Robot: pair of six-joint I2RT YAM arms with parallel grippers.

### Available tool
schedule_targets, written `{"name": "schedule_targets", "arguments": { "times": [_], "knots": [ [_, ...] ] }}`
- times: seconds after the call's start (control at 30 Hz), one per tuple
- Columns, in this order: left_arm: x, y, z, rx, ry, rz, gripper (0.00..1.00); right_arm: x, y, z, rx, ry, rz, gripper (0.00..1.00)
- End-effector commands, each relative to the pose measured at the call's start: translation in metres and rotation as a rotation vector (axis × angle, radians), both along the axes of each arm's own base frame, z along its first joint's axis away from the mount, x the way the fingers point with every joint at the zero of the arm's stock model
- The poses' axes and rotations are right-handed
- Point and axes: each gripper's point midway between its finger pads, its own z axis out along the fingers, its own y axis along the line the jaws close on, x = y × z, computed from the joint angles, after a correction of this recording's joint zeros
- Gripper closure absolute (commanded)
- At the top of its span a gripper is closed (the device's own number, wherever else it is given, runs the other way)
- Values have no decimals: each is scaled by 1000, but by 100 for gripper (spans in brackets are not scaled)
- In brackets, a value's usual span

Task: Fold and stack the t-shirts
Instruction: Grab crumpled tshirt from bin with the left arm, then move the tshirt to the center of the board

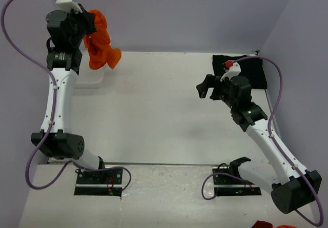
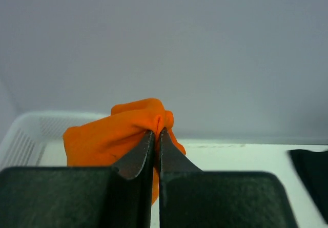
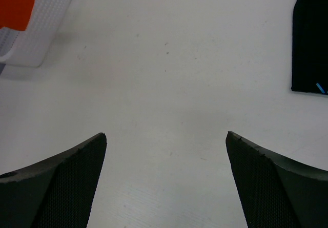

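Holding the orange t-shirt (image 1: 100, 46) up at about 11 o'clock from my overhead view, I've got the left end effector (image 1: 86, 22) pinched tight on a fold of it. On the left wrist camera the jaws meet with cloth squeezed between them, and the rest hangs down in a crumpled bunch above the white mesh basket (image 1: 91, 79) at the bench's (image 1: 154, 115) far-left corner. Over at 2 o'clock the black t-shirt (image 1: 258, 73) lies flat on the bench. Its edges look straight and square from the right wrist camera, so I'd call that one already folded, though the right arm covers part of it. The right end effector (image 1: 207, 88) hangs spread wide with nothing in it, just to the 9 o'clock side of the black shirt, facing the open middle of the bench. So by my reckoning I'm roughly halfway: one shirt down and neat, the orange one lifted clear but not yet laid out. What's left is spreading it flat mid-bench, folding it, then setting it on the black one.
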Motion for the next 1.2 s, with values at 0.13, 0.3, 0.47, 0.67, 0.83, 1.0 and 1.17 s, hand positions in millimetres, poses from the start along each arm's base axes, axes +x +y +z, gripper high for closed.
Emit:
{"name": "schedule_targets", "arguments": {
  "times": [0.13,0.3,0.47,0.67,0.83,1.0,1.17],
  "knots": [
    [-174,-105,159,-113,-342,-568,100,11,-13,25,-21,-40,-88,1],
    [-232,-126,152,-214,-325,-723,100,4,-9,34,11,-39,-66,1],
    [-223,-143,40,-365,-79,-794,100,-10,-2,41,40,-41,-7,1],
    [-166,-175,-142,-406,279,-735,100,-23,12,22,45,25,72,1],
    [-124,-206,-240,-342,454,-694,100,-41,49,-17,35,147,222,1],
    [-93,-219,-256,-347,450,-696,100,-65,93,-50,56,251,342,2],
    [-76,-217,-248,-303,434,-667,100,-90,135,-97,46,380,443,13]
  ]
}}
